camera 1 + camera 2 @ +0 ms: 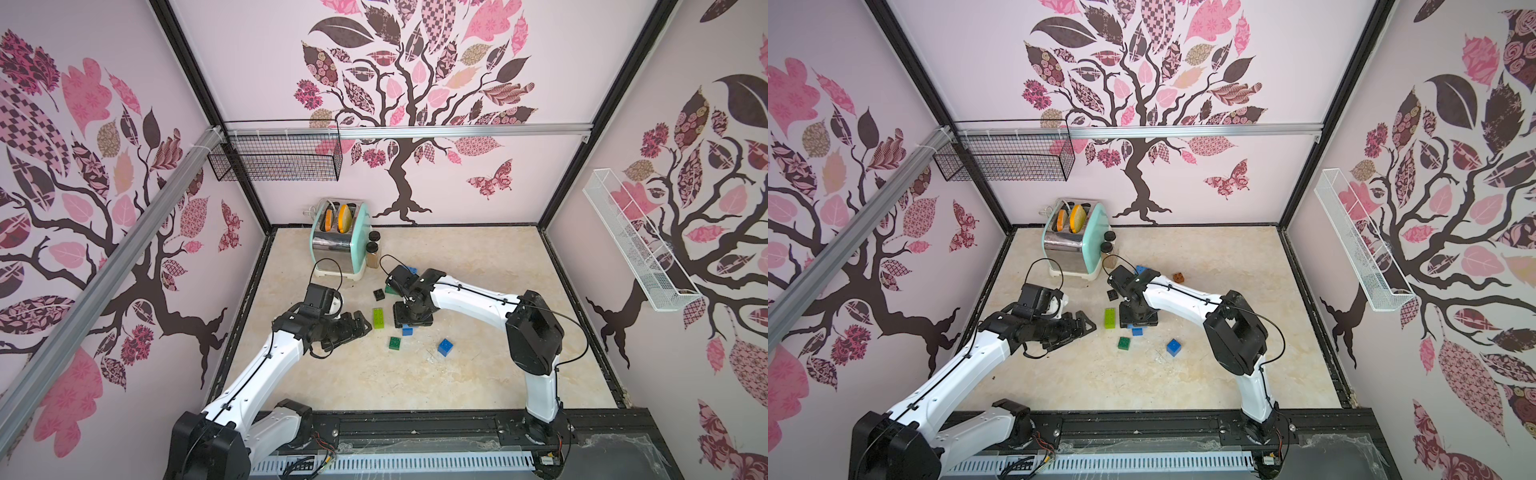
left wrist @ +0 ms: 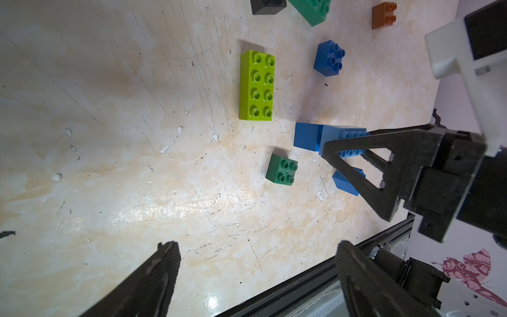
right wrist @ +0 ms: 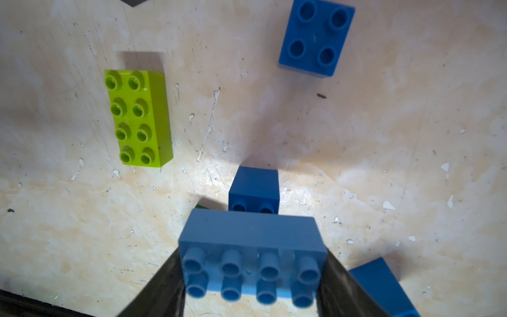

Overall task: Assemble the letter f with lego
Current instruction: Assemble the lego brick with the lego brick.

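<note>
Bimanual brick assembly at an early stage, read outward from the robot's edge of the table [image 1: 478, 382]. Nearest lie two loose square pieces, the dark green brick [image 1: 394, 343] and, to its right, the near blue brick [image 1: 445, 347]. The left claw [image 2: 256, 248] hovers over bare table to the left of the bricks, jaws spread wide and empty. Next, the right claw [image 3: 252, 260] points down with its jaws closed part-way on the short ends of the light blue brick [image 3: 248, 233], an oblong eight-stud piece held so that its studs face upward. The dark blue brick [image 3: 253, 184], square and also studs up, stands on the table below it. In the left wrist view the two appear to touch, but whether they are pressed together cannot be told. The lime brick [image 1: 378, 318], oblong, lies flat and apart between the two claws. Farther off are the black brick [image 1: 378, 294], the green oblong brick [image 2: 312, 9], the far blue brick [image 3: 315, 38] and the orange-brown brick [image 1: 1178, 277], scattered singly as far as can be seen. At the back stand the toaster [image 1: 340, 241] and two dark-capped jars [image 1: 372, 253], which are no part of the task. Judgement: no stem or crossbar is recognisable yet and at most one joint exists, so nearly the whole letter remains to be built
</note>
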